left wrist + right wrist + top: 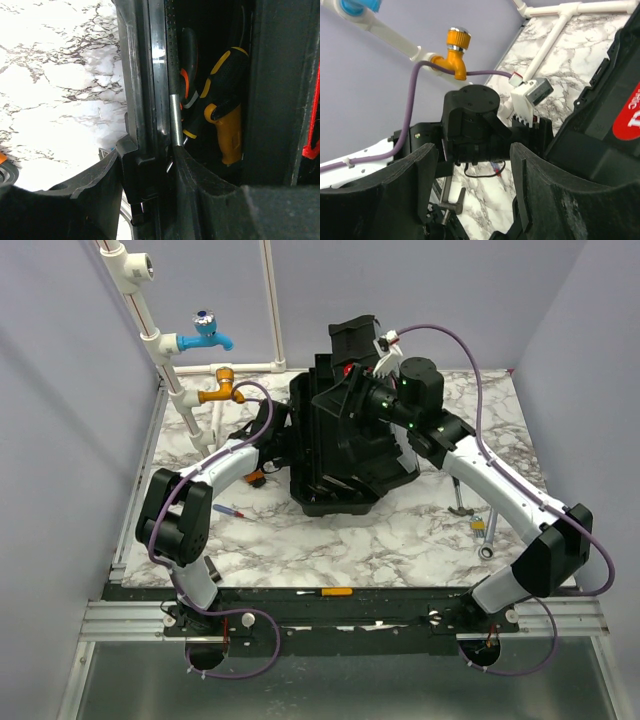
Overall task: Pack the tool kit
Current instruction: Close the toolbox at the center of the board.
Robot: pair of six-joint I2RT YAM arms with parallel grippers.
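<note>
At mid-table sits the toolbox (pixel 340 465), lid (pixel 592 130) up, with a yellow-handled tool (pixel 226 117) inside. Your left gripper (pixel 145 165) is clamped over its left wall; pull sideways and the box may tip or slide. Your right gripper (pixel 475 148) hangs empty, jaws apart, close beside the lid and facing the left wrist. A careless swing could strike either. Pipes (pixel 172 380) crowd the far left. You have room on the near table (pixel 400 550) and to the right, by the wrench (pixel 486 532).
</note>
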